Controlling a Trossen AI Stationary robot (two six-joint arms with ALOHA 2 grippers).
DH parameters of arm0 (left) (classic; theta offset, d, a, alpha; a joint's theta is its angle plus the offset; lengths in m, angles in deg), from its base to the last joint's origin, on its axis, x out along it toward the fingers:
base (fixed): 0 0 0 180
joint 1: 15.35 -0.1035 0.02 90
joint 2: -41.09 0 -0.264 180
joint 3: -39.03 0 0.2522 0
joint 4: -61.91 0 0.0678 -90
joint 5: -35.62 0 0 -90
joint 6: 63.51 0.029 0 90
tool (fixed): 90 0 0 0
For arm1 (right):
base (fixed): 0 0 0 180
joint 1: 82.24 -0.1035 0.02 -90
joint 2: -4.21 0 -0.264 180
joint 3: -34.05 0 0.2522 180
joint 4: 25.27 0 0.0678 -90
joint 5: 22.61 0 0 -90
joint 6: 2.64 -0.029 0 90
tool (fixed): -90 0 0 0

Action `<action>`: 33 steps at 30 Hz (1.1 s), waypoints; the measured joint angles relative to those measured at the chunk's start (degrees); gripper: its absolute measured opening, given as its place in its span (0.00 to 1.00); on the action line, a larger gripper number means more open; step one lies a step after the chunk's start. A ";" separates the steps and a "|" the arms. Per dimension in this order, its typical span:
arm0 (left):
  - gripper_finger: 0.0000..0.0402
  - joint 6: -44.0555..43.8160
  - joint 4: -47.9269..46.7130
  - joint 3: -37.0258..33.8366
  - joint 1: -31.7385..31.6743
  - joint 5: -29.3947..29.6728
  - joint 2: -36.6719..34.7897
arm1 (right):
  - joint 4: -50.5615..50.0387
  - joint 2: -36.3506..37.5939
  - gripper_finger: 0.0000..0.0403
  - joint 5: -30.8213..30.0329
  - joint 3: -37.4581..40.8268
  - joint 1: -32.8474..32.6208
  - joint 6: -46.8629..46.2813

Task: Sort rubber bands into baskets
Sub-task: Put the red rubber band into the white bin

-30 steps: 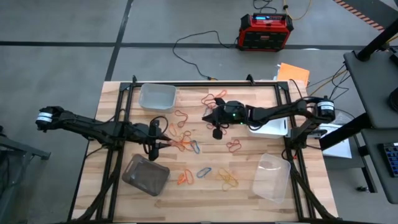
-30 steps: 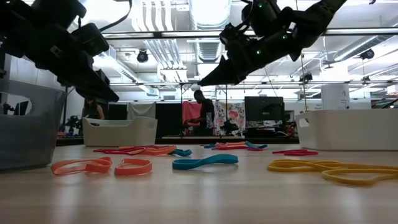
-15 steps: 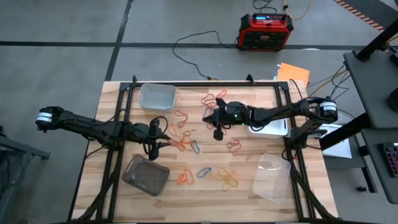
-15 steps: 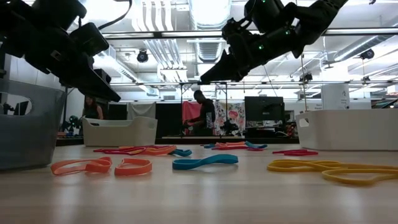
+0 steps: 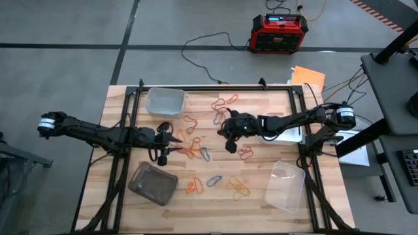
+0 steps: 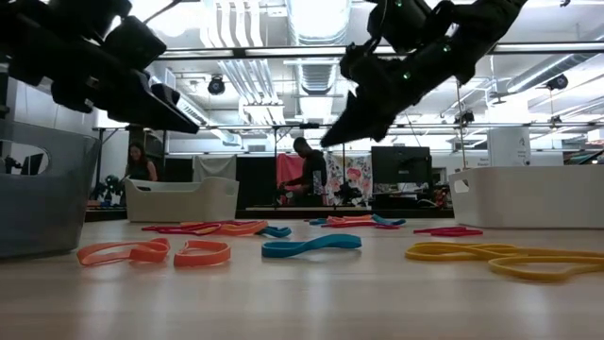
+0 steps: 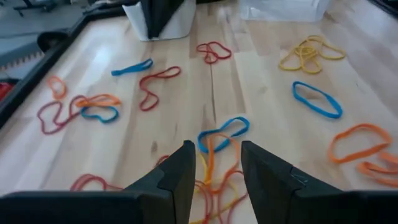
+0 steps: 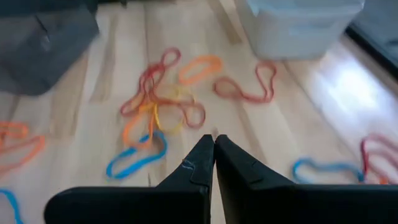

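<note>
Rubber bands (image 5: 196, 149) in red, orange, yellow and blue lie loose on the wooden bench (image 5: 261, 196), some tangled just ahead of the left tool (image 5: 171, 142), which hangs above them half open, seemingly empty. The right tool (image 5: 226, 134) hovers beyond the tangle, fingers pressed together on nothing. Four baskets sit around them, the grey one (image 5: 153, 184) nearest the left tool.

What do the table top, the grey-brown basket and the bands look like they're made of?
Table top: pale wood planks with visible seams and grain, likely sealed, since it shows a soft sheen in the low view.
Grey-brown basket: smoky translucent plastic, smooth, with rounded corners.
Rubber bands: thin, flexible loops lying in limp curves, matte, apparently rubber, in red, orange, yellow and blue.
</note>
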 joint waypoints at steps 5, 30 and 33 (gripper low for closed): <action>0.28 3.16 0.99 0.00 -0.37 0.02 0.23 | -5.15 -0.02 0.02 -0.56 0.02 0.28 -2.12; 0.28 9.97 4.02 0.00 -3.99 1.40 0.23 | -7.59 -3.26 0.34 -13.29 -0.07 0.35 -2.47; 0.28 10.49 5.55 0.00 -3.97 1.36 0.23 | -4.59 -6.81 0.41 -13.16 -0.29 0.35 -0.09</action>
